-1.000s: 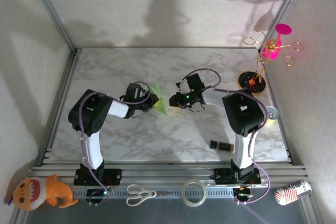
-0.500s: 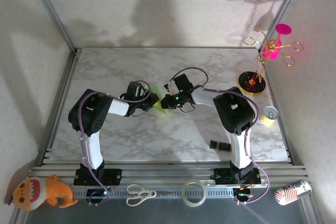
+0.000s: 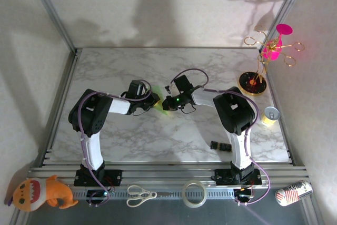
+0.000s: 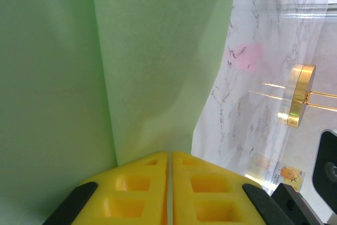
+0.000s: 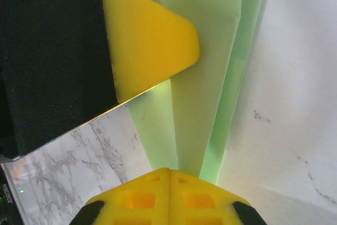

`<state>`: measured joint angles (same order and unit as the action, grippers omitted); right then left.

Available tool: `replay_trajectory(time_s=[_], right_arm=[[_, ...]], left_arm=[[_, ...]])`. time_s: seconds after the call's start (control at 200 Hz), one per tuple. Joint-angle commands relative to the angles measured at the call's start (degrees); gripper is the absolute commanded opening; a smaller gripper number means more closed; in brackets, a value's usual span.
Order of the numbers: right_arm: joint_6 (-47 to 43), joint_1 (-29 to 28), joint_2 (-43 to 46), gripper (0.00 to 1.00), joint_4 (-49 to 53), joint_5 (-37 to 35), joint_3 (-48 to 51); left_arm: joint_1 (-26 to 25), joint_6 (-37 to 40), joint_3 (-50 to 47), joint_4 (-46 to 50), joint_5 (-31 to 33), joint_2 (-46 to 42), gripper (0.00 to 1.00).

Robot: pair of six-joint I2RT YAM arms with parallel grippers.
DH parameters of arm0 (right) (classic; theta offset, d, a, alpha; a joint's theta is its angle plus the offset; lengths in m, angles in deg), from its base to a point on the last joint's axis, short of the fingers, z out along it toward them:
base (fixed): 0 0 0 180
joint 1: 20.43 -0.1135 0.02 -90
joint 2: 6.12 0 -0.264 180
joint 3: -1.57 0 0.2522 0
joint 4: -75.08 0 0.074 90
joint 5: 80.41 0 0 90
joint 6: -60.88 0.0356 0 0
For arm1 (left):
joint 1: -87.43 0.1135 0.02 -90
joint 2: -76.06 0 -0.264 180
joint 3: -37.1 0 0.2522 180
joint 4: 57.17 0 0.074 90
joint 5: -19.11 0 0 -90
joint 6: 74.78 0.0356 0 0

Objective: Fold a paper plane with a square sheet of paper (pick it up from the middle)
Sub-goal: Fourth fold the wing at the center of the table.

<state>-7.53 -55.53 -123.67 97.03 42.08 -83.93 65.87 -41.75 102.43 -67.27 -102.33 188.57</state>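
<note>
The light green paper (image 3: 162, 108) lies mid-table as a narrow folded shape with long creases, a paper plane in the making. It spreads across the left wrist view (image 4: 158, 51) and tapers toward my fingers in the right wrist view (image 5: 205, 77). My left gripper (image 3: 153, 102) is shut, its yellow tips (image 4: 171, 154) down on the paper beside a crease. My right gripper (image 3: 167, 103) is shut too, its tips (image 5: 169, 170) on the narrow end of the folds. The left gripper's yellow finger (image 5: 147, 46) rests on the paper just ahead of the right one.
A small black object (image 3: 221, 145) lies near the right arm's base. A can (image 3: 271, 114) and a gold stand on a round base (image 3: 253, 81) sit at the right edge. Scissors (image 3: 140, 195), a tape roll (image 3: 194, 193) and a plush toy (image 3: 39, 193) lie on the front rail.
My right gripper has moved left onto the paper, close beside the left gripper. The paper shows less from above. The left arm has barely shifted.
</note>
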Motion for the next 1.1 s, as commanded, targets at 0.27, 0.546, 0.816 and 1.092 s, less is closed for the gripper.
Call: replay_trajectory(time_s=[0.27,0.546,0.816,1.092], right_arm=[[-1.12,-0.24,-2.24,0.04,3.3,-2.71,-1.23],[-1.32,-0.24,0.01,0.04,3.61,-0.7,-0.87],[-0.92,-0.24,2.72,0.04,3.72,0.91,-0.74],[-1.02,-0.24,1.73,0.04,4.35,0.36,0.81]], left_arm=[[-0.32,2.03,-0.86,12.72,8.13,4.09,0.1],[-0.32,2.38,-0.42,13.77,8.33,4.31,0.09],[-0.41,2.48,-0.42,13.49,7.97,4.07,0.09],[-0.36,2.47,-0.24,13.66,7.9,4.43,0.09]])
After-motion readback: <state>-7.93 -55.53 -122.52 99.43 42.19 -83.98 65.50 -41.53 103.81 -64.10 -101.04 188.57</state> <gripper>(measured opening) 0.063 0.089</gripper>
